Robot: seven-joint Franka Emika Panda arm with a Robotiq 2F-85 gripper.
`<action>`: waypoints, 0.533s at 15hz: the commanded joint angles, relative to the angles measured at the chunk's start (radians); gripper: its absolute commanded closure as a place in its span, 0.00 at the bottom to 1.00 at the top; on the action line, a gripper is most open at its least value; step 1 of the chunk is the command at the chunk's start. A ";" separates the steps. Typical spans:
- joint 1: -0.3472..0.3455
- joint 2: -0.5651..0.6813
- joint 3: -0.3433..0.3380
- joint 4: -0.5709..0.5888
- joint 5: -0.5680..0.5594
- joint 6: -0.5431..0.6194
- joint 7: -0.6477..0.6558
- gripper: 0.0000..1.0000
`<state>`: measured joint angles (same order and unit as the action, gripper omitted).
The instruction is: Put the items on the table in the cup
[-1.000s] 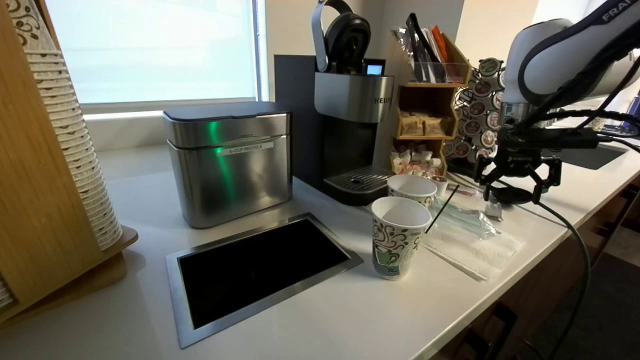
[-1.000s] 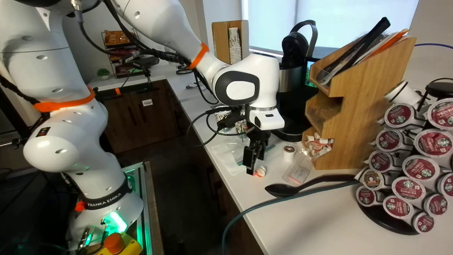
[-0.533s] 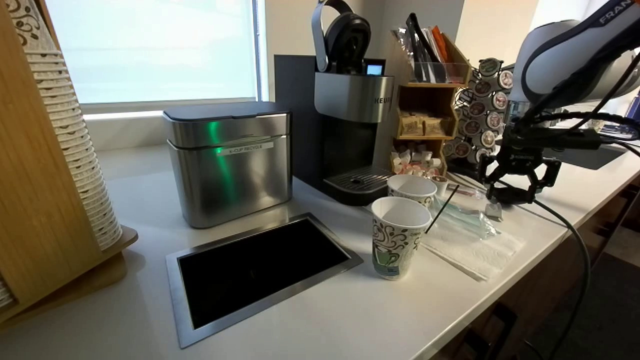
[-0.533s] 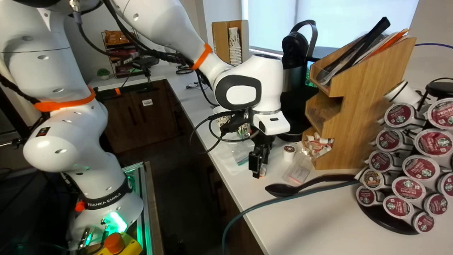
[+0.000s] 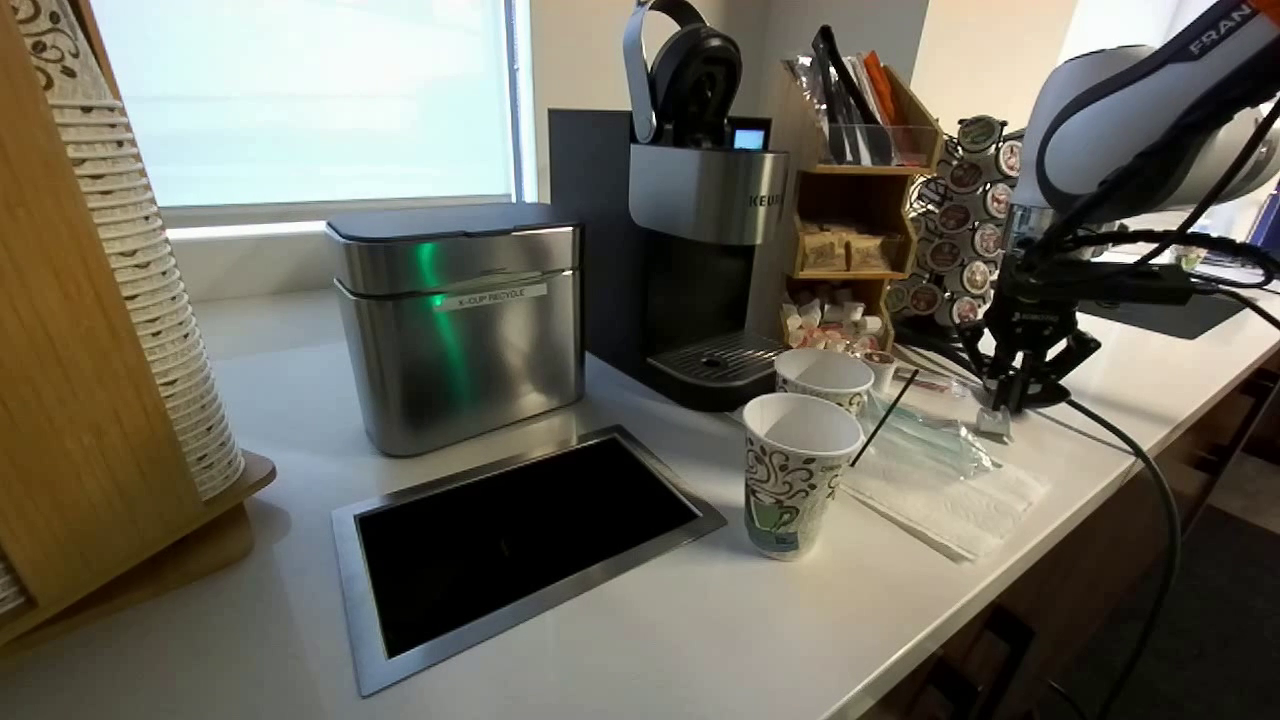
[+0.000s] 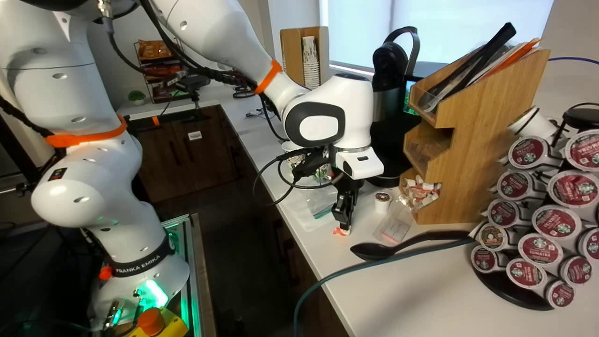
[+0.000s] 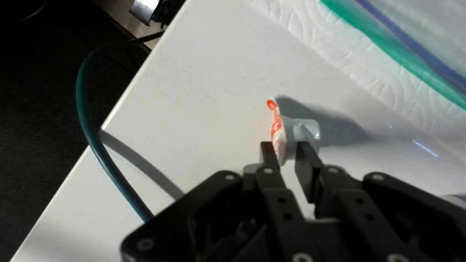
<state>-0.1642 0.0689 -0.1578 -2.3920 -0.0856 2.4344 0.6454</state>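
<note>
Creamer tub [image 7: 295,131] lies on its side, the tabletop [image 7: 204,83] stretching from it to the edge that a teal cable [image 7: 122,186] crosses, a paper towel [image 7: 320,40] near its other side. The gripper [image 7: 285,151] is right at it, jaws a narrow gap apart; whether they clamp it, I cannot tell. The front paper cup [image 5: 790,490] stands upright, well apart.

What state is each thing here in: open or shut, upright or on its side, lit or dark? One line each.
Coffee maker: top open, screen lit.
Recycle bin: shut.
Front paper cup: upright, uncovered.
Rear paper cup: upright, uncovered.
Loose coffee pod: upright, covered.
Creamer pod: on its side, covered.
Black spoon: lying down.
Gripper: jaws close together at the creamer pod; grip unclear.
</note>
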 commanded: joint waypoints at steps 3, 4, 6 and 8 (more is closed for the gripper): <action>0.009 -0.001 -0.009 -0.015 0.023 0.035 -0.012 1.00; 0.009 -0.006 -0.010 -0.013 0.021 0.019 -0.010 1.00; 0.002 -0.048 -0.009 -0.009 0.062 -0.021 -0.049 1.00; -0.003 -0.097 -0.008 -0.012 0.119 -0.034 -0.101 1.00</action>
<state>-0.1643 0.0553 -0.1595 -2.3893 -0.0508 2.4414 0.6229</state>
